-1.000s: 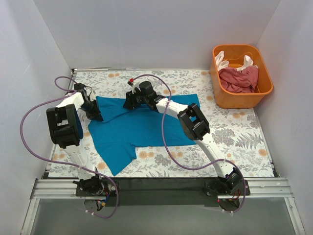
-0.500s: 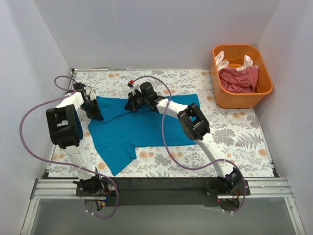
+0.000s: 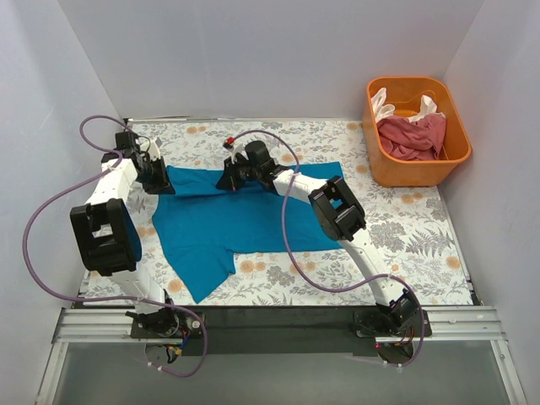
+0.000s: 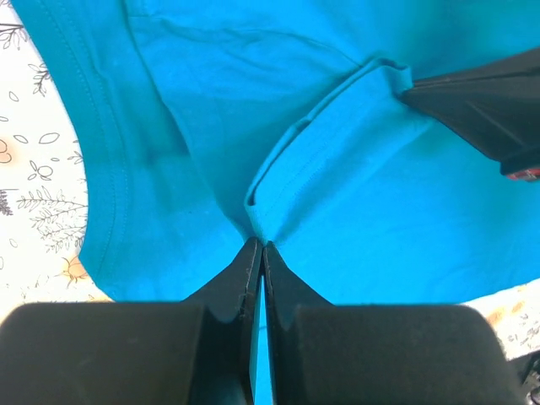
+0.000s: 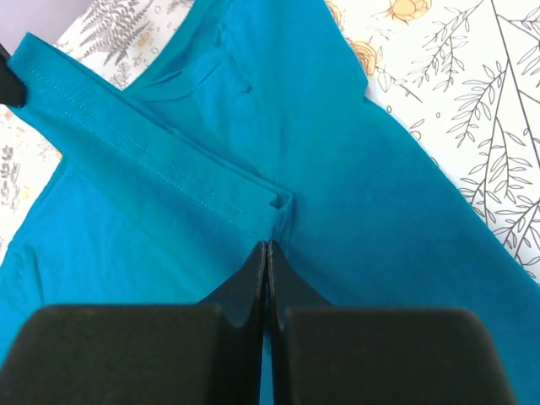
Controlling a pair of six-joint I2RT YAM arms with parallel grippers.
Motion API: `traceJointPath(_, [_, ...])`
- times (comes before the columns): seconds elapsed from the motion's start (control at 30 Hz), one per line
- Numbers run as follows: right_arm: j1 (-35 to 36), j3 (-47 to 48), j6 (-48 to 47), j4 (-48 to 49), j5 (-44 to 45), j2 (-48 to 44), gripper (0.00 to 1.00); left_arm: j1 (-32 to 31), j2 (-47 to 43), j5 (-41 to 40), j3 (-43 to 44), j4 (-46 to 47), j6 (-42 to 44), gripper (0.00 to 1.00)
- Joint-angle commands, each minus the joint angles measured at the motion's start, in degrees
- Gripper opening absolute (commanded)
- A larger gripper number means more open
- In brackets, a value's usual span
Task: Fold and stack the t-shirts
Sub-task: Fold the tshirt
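Left gripper [image 3: 162,186] is pinching the plain teal-blue cloth t-shirt [image 3: 245,221] at its 10 o'clock corner, shirt lying mid-table. Right gripper [image 3: 229,182] is clamping the 12 o'clock hem. Dusty pink-red tee [image 3: 413,137] & cream-white tee [image 3: 383,106] are sitting in the orange plastic tub [image 3: 415,175] at 2 o'clock.

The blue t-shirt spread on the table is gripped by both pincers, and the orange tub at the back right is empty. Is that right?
Not quite: the orange tub is not empty. The top external view shows pink-red cloth and cream-white cloth in it. The rest holds: the left pincer and right pincer are both shut on the blue t-shirt.
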Motion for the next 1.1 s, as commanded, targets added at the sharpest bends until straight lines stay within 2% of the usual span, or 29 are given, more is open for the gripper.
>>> traceJointPath(0.0, [-0.3,-1.3,0.9,4.3,-2.3,-6.0,0.01,0.3,-4.3,2.1,-1.3,-2.0,2.4,0.0])
traceJointPath(0.47, [-0.7,-7.6,2.0,6.1,-6.0,-10.3,0.01,0.3,-11.8,-0.3,-5.7,-6.1,6.2,0.0])
traceJointPath(0.9, [-0.5,-13.3,-1.2,6.0,-5.7,-11.6,0.01,0.2,-11.6,-1.4,-10.2,-6.7,8.3,0.0])
traceJointPath(0.93, [-0.5,-13.1,-1.2,6.1,-6.9,-11.5,0.01,0.2,-11.4,-1.4,-10.1,-6.9,8.1,0.06])
traceJointPath(1.0, [-0.9,-12.7,-1.2,5.9,-8.7,-11.9,0.19,0.2,-10.7,-0.8,-9.0,-7.5,8.4,0.19])
traceJointPath(1.07, [-1.6,-12.8,-1.0,6.1,-11.2,-12.9,0.31,0.6,-10.4,0.1,-7.6,-7.4,8.2,0.32])
